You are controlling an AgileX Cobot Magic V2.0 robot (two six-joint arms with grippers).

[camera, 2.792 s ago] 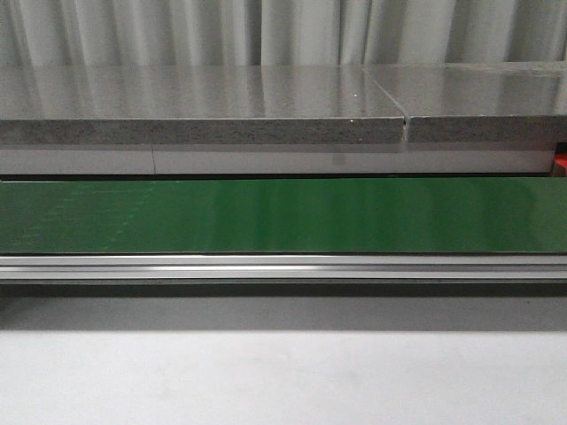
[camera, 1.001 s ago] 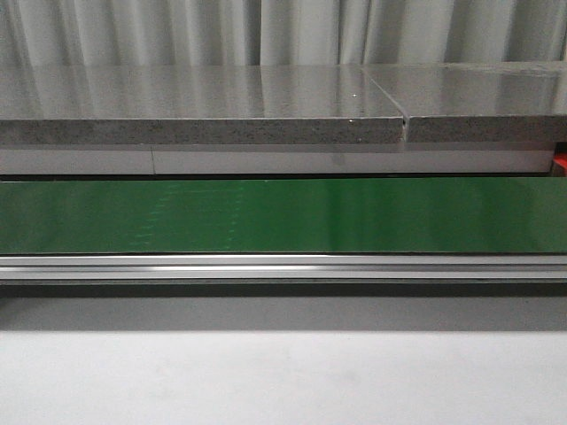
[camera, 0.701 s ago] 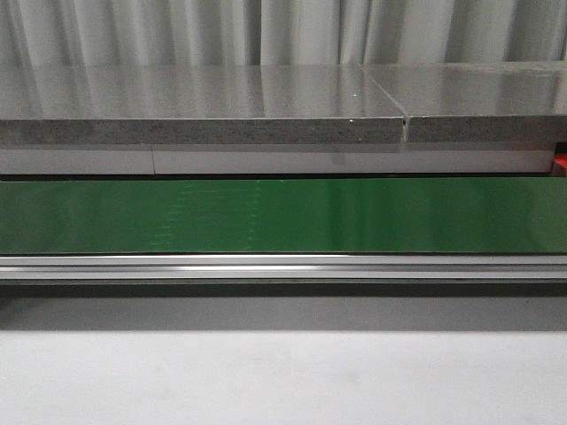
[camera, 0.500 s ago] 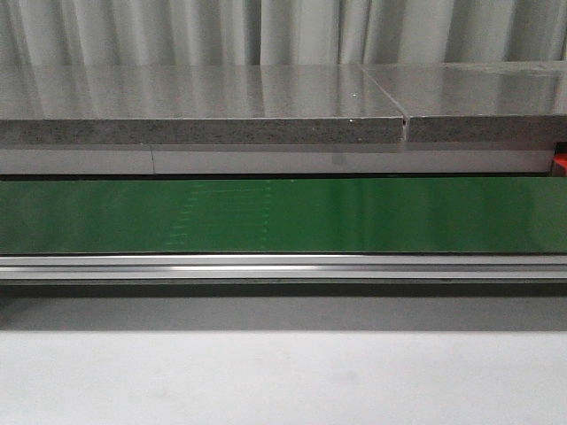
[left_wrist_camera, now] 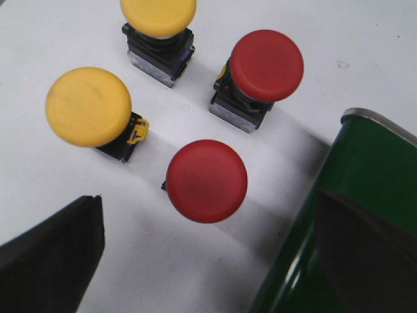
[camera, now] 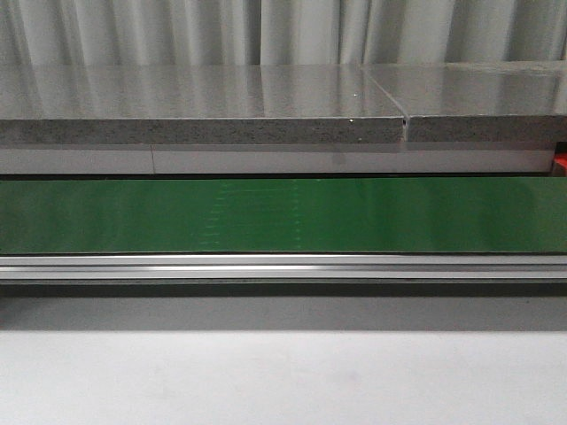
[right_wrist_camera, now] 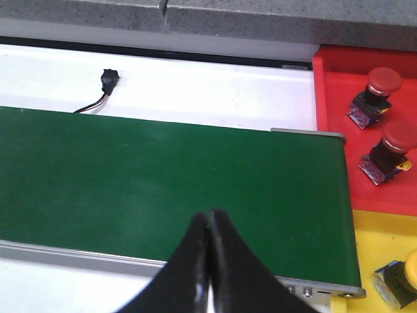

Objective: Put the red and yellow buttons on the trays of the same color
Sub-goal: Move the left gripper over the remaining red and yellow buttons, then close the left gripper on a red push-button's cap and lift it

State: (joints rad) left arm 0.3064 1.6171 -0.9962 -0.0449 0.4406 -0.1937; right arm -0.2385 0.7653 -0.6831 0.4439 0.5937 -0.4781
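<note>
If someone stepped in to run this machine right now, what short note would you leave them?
Left gripper: open, empty, above four unsorted buttons on the white table: two yellow buttons, two red buttons.
Right gripper: shut, empty, over the green belt.
Done: two red ones in the red tray; one yellow in the yellow tray.
Left: sort those four.

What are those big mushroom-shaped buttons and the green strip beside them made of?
The red button and yellow button caps look like moulded plastic: even colour with a soft, mostly matte sheen. Their dark bases look like plastic too. The green belt seems to be smooth rubber or PVC, given its faint gloss, edged by what looks like a metal rail.
</note>
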